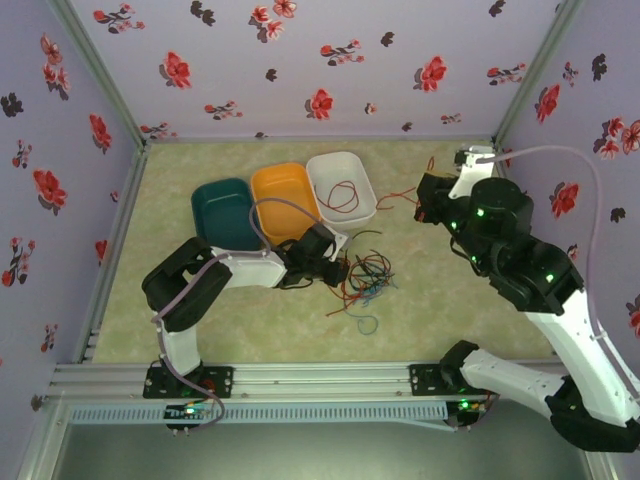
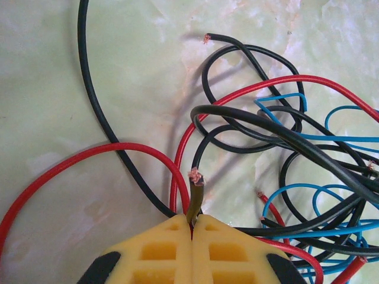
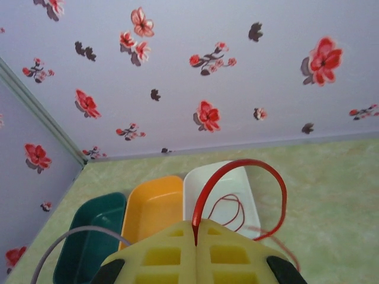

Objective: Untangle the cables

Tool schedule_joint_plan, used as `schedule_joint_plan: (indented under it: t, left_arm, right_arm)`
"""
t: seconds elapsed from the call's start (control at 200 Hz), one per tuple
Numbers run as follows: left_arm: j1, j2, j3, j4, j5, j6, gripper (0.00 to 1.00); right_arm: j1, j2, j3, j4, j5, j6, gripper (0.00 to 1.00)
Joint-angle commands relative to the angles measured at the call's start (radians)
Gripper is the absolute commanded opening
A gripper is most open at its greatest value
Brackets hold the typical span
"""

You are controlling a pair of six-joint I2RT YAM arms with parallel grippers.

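Flowered purple walls (image 1: 330, 60) enclose a pale green table (image 1: 450, 310). From above, a tangle of cables (image 1: 365, 272) lies mid-table, touching the left gripper (image 1: 335, 265). A teal bin (image 1: 222, 205), an orange bin (image 1: 280, 180) and a white bin (image 1: 325, 170) stand in a row behind it. The right gripper (image 1: 422, 203) hangs beside the white bin.

At the left wrist, closed yellow fingers (image 2: 160, 248) pinch a dark wire end (image 2: 196, 189), with red, black and blue loops crowding round.

At the right wrist, the fingers are clamped on a red wire (image 3: 249, 165) that arches in front of the white bin.
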Motion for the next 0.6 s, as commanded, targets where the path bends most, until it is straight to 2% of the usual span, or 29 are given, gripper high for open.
schedule_joint_plan:
  t: [0.0, 0.23, 0.4, 0.485, 0.595]
  left_arm:
    - [-0.008, -0.028, 0.005, -0.018, -0.022, 0.021, 0.08]
    - [-0.007, -0.118, -0.005, -0.052, -0.046, 0.027, 0.33]
    - [-0.007, -0.244, -0.019, -0.114, -0.106, 0.053, 0.60]
    - [-0.007, -0.314, -0.033, -0.145, -0.159, 0.066, 0.73]
    - [-0.006, -0.407, -0.048, -0.207, -0.261, 0.091, 0.96]
  right_arm:
    - [-0.005, 0.014, 0.074, -0.041, 0.071, -0.055, 0.00]
    - [-0.004, 0.091, 0.108, -0.039, 0.115, -0.091, 0.00]
    - [-0.009, 0.170, 0.122, 0.002, 0.160, -0.113, 0.00]
    - [-0.018, 0.219, 0.143, 0.036, 0.137, -0.134, 0.00]
    - [-0.040, 0.299, 0.196, 0.058, 0.081, -0.146, 0.00]
